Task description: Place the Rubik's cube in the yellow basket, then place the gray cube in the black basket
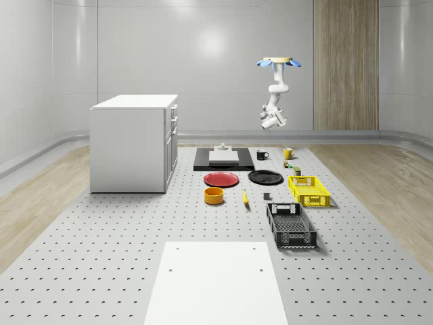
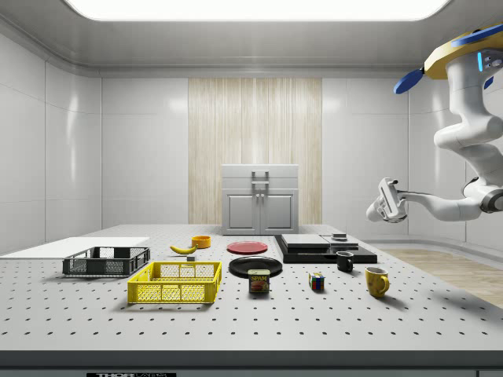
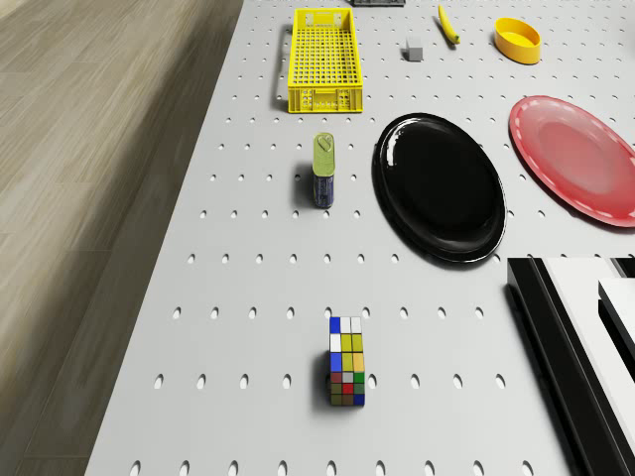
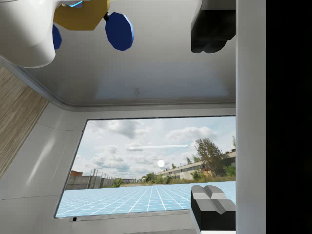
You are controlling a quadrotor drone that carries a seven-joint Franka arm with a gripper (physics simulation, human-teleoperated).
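The Rubik's cube [image 3: 346,362] stands on the perforated table, near a yellow mug [image 2: 376,280] and a can [image 3: 324,171]; it also shows as the Rubik's cube [image 2: 317,282] in the side view. The yellow basket [image 3: 323,59] lies beyond the can, with the small gray cube [image 3: 414,50] beside it. The black basket [image 1: 291,225] sits closer to the whole-scene camera than the yellow basket [image 1: 309,191]. The drone [image 1: 277,62] hovers high over the table's far right part. My gripper [image 1: 270,122] hangs well above the table, open and empty; its fingers [image 4: 209,29] stand far apart, facing the wall.
A black plate [image 3: 440,183] and a red plate [image 3: 575,159] lie by the can. A banana [image 3: 448,25] and an orange bowl [image 3: 518,40] lie past the gray cube. A black slab [image 1: 224,159] stands near the centre and a white cabinet [image 1: 134,142] at the whole-scene view's left.
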